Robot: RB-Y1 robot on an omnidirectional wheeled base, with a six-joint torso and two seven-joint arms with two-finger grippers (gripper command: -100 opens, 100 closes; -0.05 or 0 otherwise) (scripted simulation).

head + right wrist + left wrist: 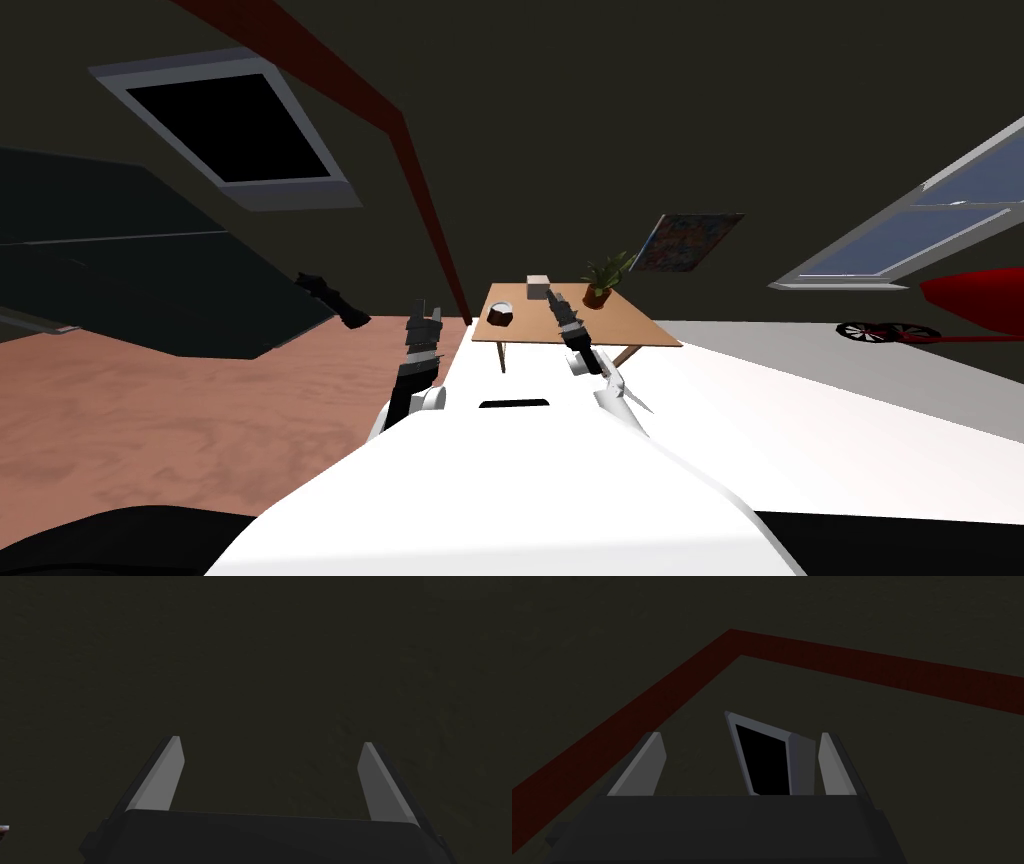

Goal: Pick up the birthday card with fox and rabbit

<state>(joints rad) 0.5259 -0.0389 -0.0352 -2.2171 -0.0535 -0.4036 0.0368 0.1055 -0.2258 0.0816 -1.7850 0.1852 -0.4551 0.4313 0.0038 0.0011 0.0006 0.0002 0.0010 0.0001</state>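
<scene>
I take the colourful flat panel (690, 242) beyond the far right side of the bench (635, 325), against the dark wall, to be a hung picture, not the card; no fox or rabbit is legible. Card judged light, thin and bendable: grip one free edge, gently. The head view does not make its place clear; the wrist views give finger spacing: left gripper (740, 735) and right gripper (270, 741) both released, empty
</scene>
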